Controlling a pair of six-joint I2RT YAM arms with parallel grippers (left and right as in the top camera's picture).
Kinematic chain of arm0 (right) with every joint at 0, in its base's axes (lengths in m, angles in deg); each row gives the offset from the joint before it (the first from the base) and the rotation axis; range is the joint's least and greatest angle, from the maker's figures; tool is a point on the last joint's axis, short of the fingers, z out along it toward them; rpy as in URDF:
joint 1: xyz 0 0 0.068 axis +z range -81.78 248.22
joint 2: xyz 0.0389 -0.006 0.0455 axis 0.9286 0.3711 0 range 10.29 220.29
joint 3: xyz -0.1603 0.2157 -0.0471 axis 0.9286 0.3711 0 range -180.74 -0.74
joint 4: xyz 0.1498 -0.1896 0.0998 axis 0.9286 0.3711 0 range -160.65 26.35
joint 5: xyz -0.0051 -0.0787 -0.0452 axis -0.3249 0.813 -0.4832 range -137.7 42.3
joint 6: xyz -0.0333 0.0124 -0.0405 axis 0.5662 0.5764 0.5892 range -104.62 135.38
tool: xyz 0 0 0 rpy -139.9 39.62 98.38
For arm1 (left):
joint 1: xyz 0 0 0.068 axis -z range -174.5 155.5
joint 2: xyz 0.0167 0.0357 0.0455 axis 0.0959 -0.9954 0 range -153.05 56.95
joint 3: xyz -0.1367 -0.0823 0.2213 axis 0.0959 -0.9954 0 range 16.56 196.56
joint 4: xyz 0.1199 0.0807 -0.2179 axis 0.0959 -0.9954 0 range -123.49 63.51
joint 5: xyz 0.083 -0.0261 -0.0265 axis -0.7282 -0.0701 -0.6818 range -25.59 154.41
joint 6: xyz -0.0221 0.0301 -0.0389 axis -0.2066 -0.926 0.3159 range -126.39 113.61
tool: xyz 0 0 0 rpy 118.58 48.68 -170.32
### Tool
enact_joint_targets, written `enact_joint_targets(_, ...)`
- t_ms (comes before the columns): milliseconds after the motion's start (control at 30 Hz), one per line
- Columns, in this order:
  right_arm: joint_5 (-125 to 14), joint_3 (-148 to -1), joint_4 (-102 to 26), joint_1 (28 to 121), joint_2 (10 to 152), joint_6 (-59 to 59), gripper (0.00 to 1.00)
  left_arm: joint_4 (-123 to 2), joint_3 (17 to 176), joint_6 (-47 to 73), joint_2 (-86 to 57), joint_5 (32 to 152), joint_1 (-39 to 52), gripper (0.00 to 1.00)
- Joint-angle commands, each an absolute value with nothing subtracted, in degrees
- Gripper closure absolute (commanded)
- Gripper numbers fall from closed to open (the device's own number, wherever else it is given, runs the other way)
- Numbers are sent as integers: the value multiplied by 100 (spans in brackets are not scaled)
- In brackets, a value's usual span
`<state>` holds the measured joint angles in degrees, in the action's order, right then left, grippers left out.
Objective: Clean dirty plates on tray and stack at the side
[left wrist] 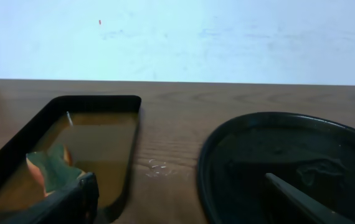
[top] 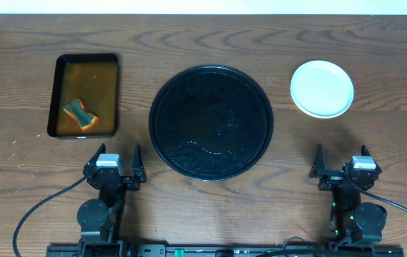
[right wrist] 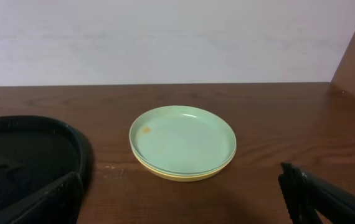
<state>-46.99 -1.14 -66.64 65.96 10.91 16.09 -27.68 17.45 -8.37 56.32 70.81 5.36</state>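
The left claw (top: 120, 153) sits low in the lower left of the overhead frame with its two fingers spread wide and nothing between them. The right claw (top: 341, 153) mirrors it in the lower right, likewise released and holding nothing. Both arms are folded back near the bottom edge, claws pointing up the frame toward the far side of the tabletop (top: 203, 36). In each wrist view the dark fingers only poke in at the bottom corners, well apart.

The plates (top: 322, 88) are stacked in the upper right of the overhead frame, on the bare tabletop and apart from the tray. From the right wrist the plates (right wrist: 182, 142) show a pale mint one on top and a yellow rim at the bottom (how many lie between, I cannot tell). A small orange speck marks the upper left of the top plate.

The tray (top: 210, 123), round and glossy black, fills the centre of the frame, its surface wet with streaks and droplets.

In the upper left lies a rectangular black tray (top: 117, 93) holding orange-brown liquid, with a green and orange sponge (top: 81, 114) lying in its lower half.
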Motion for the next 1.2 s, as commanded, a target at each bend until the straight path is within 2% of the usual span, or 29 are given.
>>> enact_joint_targets(0, -4666, -106, -6640, 6681, 1060, 1673, 1, -3035, 1679, -1029, 5687, 7098, 543, 18)
enact_joint_targets(1167, -4666, -106, -6640, 6681, 1060, 1673, 1, -3013, 1679, -784, 5672, 7076, 543, 17)
